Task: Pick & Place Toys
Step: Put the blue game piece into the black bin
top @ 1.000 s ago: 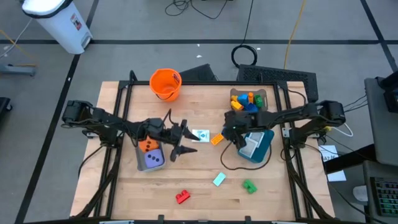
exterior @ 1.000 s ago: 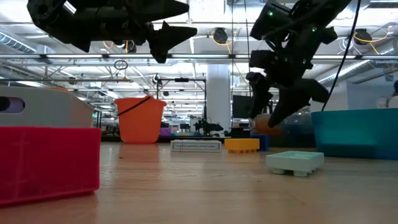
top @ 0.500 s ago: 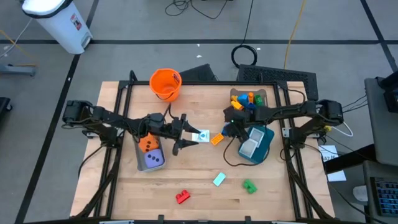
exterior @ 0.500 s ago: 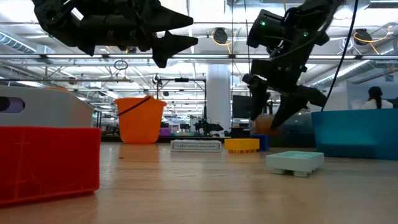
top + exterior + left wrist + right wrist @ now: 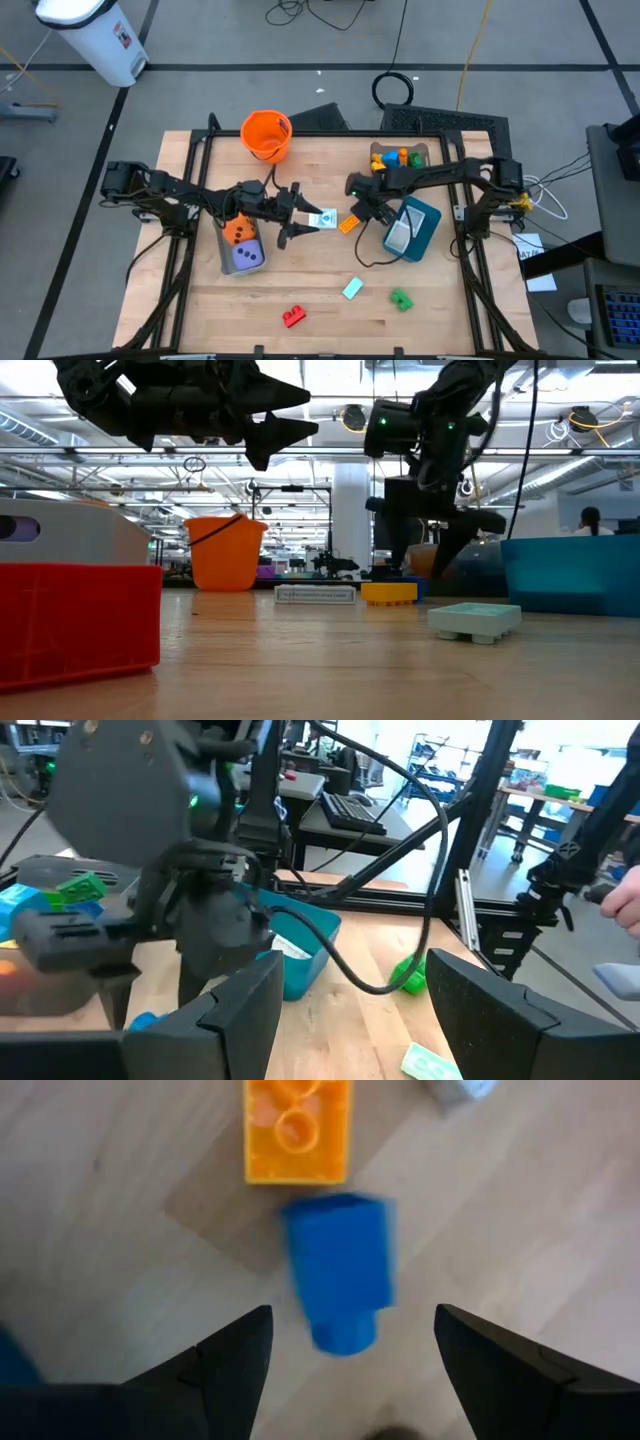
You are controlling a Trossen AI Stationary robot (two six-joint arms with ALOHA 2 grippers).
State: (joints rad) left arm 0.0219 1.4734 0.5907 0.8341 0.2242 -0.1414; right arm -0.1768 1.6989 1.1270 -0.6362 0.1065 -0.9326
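Blue block (image 5: 340, 1270), smooth plastic, lies beside a studded orange brick (image 5: 297, 1130) on wood-grain bench (image 5: 120, 1280). Right gripper (image 5: 350, 1370) fingers spread above; left gripper (image 5: 290, 215) fingers parted, empty.

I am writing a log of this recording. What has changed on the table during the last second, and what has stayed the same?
The right gripper turned and came down a little, between the teal bin and the orange block, jaws open and empty. A blue block lies beneath it. The left gripper edged toward the white card. The loose toys kept their places.

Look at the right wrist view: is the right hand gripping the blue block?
No. The blue block lies on the wooden table beside an orange block, between the open right hand.
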